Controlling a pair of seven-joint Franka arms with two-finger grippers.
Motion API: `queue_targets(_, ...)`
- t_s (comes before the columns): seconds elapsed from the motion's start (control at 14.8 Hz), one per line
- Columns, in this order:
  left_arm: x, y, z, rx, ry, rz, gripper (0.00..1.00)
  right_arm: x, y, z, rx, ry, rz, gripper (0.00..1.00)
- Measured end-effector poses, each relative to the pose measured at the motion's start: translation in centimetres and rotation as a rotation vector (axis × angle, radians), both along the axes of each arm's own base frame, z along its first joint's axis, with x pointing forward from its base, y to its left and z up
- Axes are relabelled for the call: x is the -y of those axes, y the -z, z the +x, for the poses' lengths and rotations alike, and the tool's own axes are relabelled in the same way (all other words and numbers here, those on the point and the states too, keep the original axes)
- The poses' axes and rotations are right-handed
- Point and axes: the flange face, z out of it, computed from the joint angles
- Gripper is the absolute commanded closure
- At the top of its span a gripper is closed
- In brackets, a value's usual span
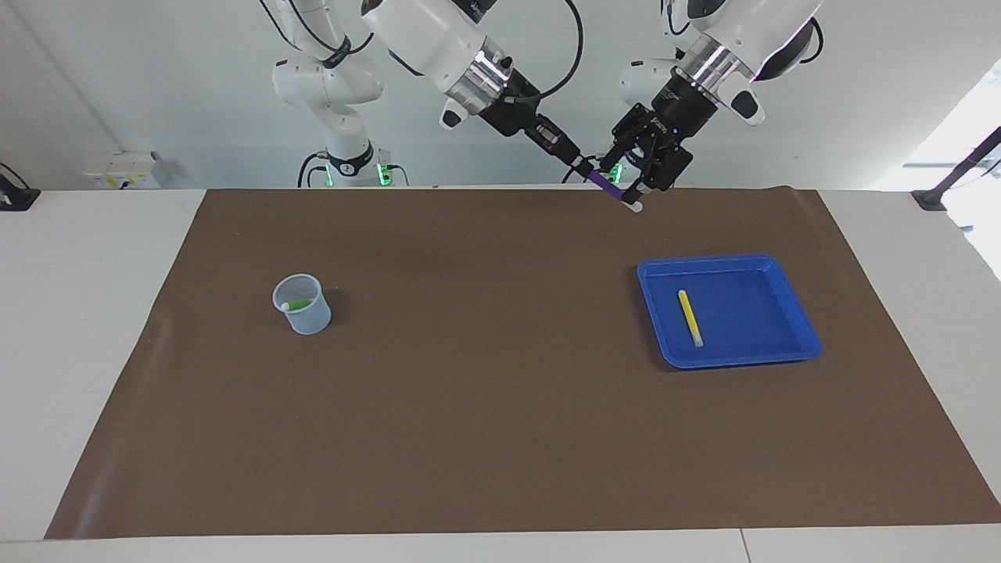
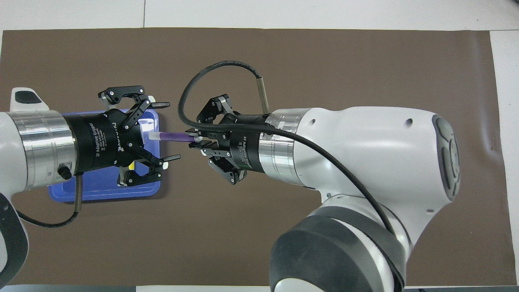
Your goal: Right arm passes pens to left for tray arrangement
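Purple pen (image 2: 174, 136) clamped in right claw (image 2: 196, 140), apparently between left claw's (image 2: 167, 131) spread fingers

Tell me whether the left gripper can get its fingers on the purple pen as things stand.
Probably yes. The left gripper is open with the purple pen's capped end between its fingers, and nothing blocks it. The right gripper is shut on the pen's other end.

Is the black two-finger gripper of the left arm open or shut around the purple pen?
Open. The left gripper has its fingertips spread wide, with the purple pen's pale cap between them; the right gripper holds it.
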Motion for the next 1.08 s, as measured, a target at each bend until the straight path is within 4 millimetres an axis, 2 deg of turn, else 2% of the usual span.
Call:
queue_targets(0.34,0.02,0.38,-0.6,-0.004,-0.004,0.004,0.23,0.07,-0.38,0.14,0.015,0.013,0.009,1.0)
queue_targets(0.61,-0.01,0.13,-0.76,0.001,-0.004,0.003,0.42,0.16,-0.57,0.28,0.027,0.025,0.016,1.0)
queue_targets(0.95,-0.19,0.03,-0.74,0.003,-0.007,0.002,0.42,0.15,-0.57,0.27,0.027,0.025,0.016,1.0)
queue_targets(1.08,-0.32,-0.13,-0.79,0.006,-0.009,0.001,0.48,0.15,-0.57,0.27,0.028,0.025,0.016,1.0)
